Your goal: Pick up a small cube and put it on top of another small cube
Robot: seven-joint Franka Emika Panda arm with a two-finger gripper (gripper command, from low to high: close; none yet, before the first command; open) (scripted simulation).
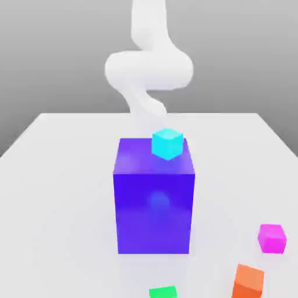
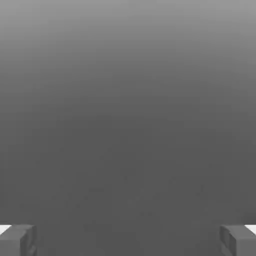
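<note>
Apparently small cubes: the cyan cube (image 1: 167, 144) sits on the blue block (image 1: 153, 212), by its top's far edge and far corner on the exterior view's right; the magenta cube (image 1: 272, 238), orange cube (image 1: 248, 281) and green cube (image 1: 163, 292) lie on the worktop (image 1: 64, 192), well out from its far edge (image 1: 87, 114). Which to lift is unsaid.
Gripper (image 2: 128, 240): jaws spread wide, nothing between them.
Cube weight: probably light, an easy lift.
Cube body: looks stiff; squeezing should not dent it.
Cube faces: smooth, perhaps slippery; flat, full contact would help.
Cube hold: two opposite upright sides, at mid-height, from above.
Orange cube hold: turned slightly, so the wrist should turn to match.
Cyan cube risk: a sideways nudge could tip it off the block.
</note>
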